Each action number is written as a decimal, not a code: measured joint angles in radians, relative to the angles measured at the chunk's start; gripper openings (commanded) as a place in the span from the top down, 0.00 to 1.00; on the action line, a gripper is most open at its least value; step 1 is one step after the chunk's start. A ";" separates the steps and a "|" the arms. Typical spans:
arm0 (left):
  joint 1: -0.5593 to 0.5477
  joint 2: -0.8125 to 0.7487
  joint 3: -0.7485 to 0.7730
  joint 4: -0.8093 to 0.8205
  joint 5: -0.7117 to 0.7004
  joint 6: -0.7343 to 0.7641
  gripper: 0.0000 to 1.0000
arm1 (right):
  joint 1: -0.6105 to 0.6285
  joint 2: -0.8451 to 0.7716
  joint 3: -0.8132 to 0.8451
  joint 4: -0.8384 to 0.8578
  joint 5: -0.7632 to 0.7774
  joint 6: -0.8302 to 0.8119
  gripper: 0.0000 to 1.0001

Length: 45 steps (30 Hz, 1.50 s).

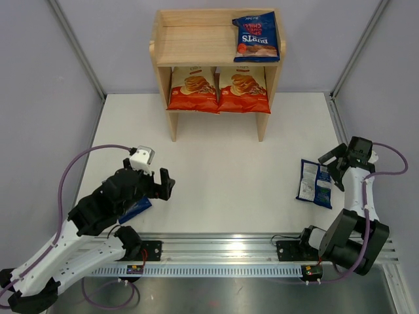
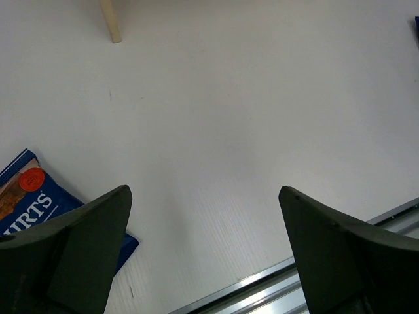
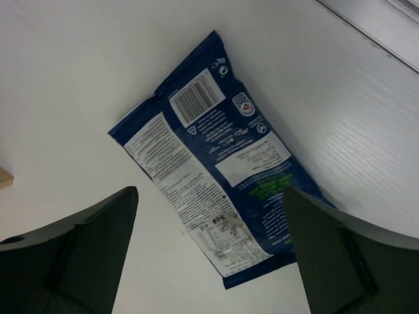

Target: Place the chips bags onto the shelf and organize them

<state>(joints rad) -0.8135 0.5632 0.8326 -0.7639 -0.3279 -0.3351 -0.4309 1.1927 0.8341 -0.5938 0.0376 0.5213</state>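
Both claws gaped wide, holding nothing; left gripper (image 2: 203, 196) hung beside a red-labelled Burts bag (image 2: 26, 203) at 8 o'clock; right gripper (image 3: 209, 193) hung over the face-down green-print bag (image 3: 216, 163) at 4 o'clock; the shelf (image 1: 196, 42), at 12 o'clock, carried the left Cassava bag (image 1: 193, 89) touching the right Cassava bag (image 1: 244, 89) below, and another Burts bag (image 1: 256, 37) on top.

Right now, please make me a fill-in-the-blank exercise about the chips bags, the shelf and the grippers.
1. The two Cassava Chips bags stand on the ____ tier of the shelf.
2. Exactly ____ bag, a red-labelled Burts bag, lies on the top tier.
3. The blue bag below the right gripper shows its barcode, so its ____ faces up.
4. The left gripper, like the right, is ____.
Missing words: lower; one; back; open.
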 measured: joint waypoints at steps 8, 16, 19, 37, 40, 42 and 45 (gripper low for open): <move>0.000 0.050 -0.003 0.010 0.050 0.014 0.01 | -0.050 0.008 -0.058 0.145 0.035 0.003 0.00; 0.000 0.055 -0.005 0.013 0.095 0.026 0.01 | -0.100 0.117 -0.092 0.306 -0.026 -0.002 0.05; 0.000 0.056 -0.006 0.016 0.113 0.030 0.01 | -0.109 0.193 -0.092 0.348 -0.066 -0.002 0.11; 0.000 0.073 -0.006 0.018 0.138 0.040 0.01 | -0.109 0.229 -0.167 0.433 -0.172 0.000 0.92; 0.000 0.074 -0.006 0.018 0.138 0.039 0.01 | -0.109 0.175 -0.194 0.438 -0.200 0.006 1.00; 0.000 0.078 -0.004 0.017 0.137 0.029 0.01 | -0.109 0.135 -0.213 0.447 -0.227 0.018 1.00; 0.000 0.088 -0.001 0.021 0.137 0.007 0.01 | -0.109 0.090 -0.235 0.458 -0.275 0.035 1.00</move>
<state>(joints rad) -0.8135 0.6514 0.8318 -0.7425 -0.1905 -0.3279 -0.5396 1.2823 0.5995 -0.1356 -0.2379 0.5560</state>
